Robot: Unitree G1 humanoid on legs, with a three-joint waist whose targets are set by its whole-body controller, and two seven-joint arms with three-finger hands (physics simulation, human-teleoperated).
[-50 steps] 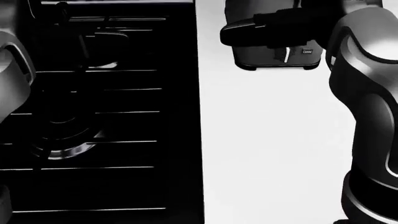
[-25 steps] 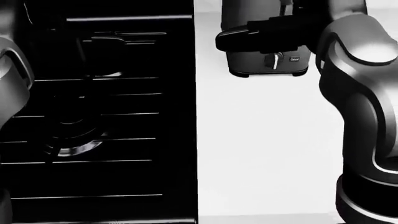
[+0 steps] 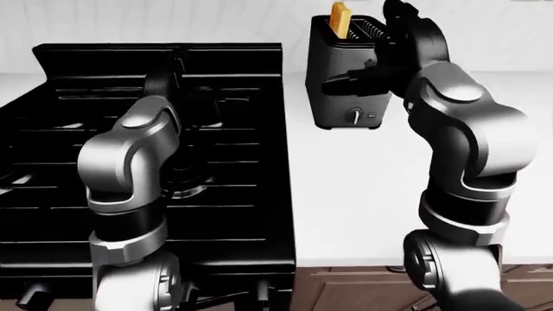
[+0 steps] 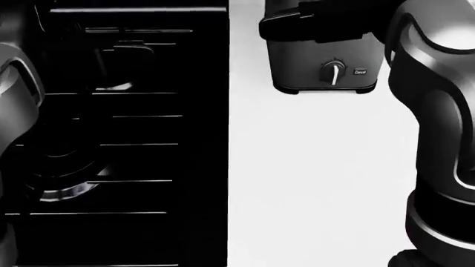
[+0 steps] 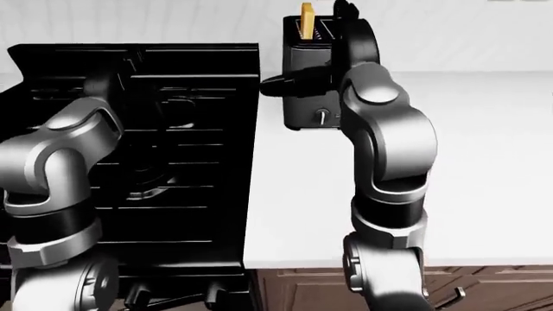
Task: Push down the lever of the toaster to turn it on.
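The dark grey toaster (image 3: pixel 344 97) stands on the white counter just right of the stove, with a slice of toast (image 3: pixel 340 18) sticking up from a slot. Its face shows a round knob (image 4: pixel 334 72) and a Cancel button (image 4: pixel 361 72). My right hand (image 3: pixel 339 82) lies across the upper part of the toaster's face with its fingers stretched to the left, above the knob. The lever is hidden behind the hand. My left hand (image 3: pixel 169 67) hangs over the black stove, dark against it, so its fingers do not show clearly.
The black stove (image 3: pixel 225 162) with its grates fills the left of all views. The white counter (image 3: pixel 363 194) runs to the right of it, with brown cabinet fronts (image 3: pixel 345 288) below its edge. A white wall rises behind the toaster.
The head view has shifted, so the camera moved. My right hand has risen on the toaster's face, and the knob and Cancel button below it are now uncovered.
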